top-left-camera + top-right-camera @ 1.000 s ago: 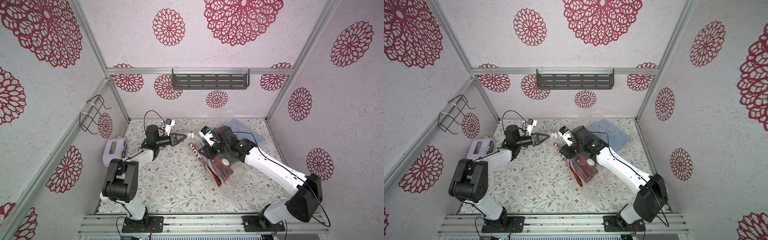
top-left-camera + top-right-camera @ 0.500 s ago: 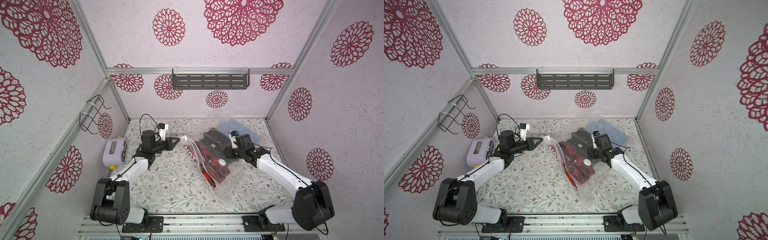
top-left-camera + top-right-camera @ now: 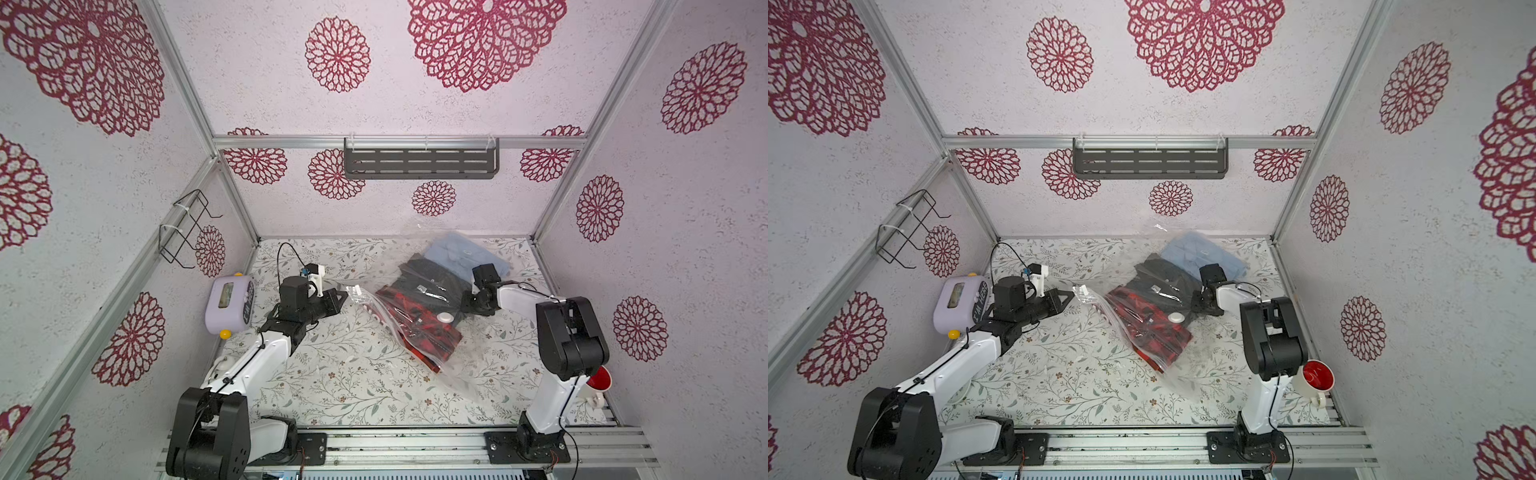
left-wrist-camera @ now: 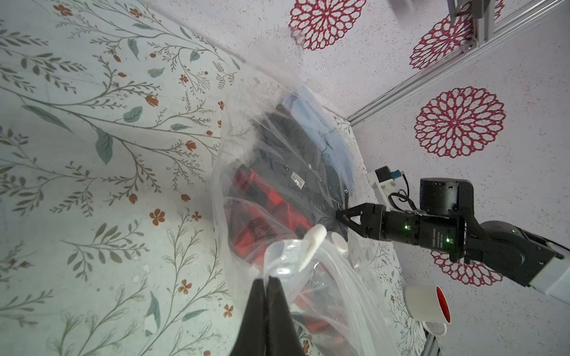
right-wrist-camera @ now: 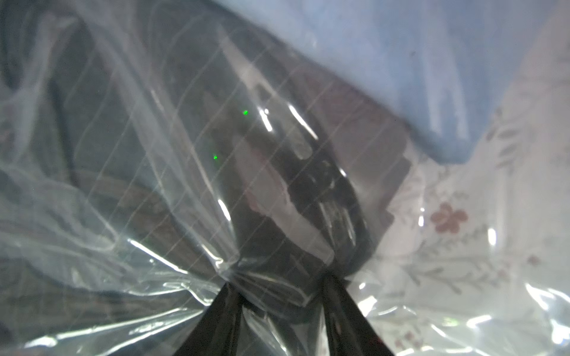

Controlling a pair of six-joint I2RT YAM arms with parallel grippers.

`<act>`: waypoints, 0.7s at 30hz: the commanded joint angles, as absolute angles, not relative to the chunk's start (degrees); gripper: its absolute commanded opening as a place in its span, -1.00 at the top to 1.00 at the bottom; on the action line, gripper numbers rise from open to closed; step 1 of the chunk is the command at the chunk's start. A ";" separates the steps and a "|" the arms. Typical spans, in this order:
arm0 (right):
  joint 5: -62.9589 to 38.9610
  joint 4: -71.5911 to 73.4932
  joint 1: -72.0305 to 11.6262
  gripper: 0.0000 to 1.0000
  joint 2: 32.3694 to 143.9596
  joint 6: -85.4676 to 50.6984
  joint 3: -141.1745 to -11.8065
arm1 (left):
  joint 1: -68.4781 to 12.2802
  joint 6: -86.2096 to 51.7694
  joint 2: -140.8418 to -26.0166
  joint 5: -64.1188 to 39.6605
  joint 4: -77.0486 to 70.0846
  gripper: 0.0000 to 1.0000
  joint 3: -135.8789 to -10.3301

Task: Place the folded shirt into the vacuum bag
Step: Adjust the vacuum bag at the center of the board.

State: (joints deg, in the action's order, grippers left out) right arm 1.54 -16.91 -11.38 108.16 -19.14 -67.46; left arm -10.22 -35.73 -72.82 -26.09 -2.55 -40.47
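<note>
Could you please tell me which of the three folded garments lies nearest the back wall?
The light blue shirt; the black garment and the red checked garment lie nearer the front.

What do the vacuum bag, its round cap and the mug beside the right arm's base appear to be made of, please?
The vacuum bag looks like thin, glossy clear plastic film: it creases, glints and shows the clothes through it. Its round cap seems matte white hard plastic, keeping a crisp disc shape. The mug is probably glazed ceramic, smooth white outside, red inside.
</note>
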 commanded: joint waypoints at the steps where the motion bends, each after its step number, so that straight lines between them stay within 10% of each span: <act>1: 7.36 -19.68 -8.02 0.09 113.65 -18.60 -73.50 | -13.62 -37.59 -71.91 -25.07 -2.91 1.00 -40.61; 10: -2.43 -19.62 -8.69 -0.28 100.46 -15.78 -72.51 | -23.28 -40.43 -66.39 -22.76 -0.47 1.00 -37.36; 21: -20.66 -15.82 -19.03 -0.24 106.18 -11.97 -71.07 | -25.51 -40.06 -57.69 -15.55 3.78 1.00 -34.02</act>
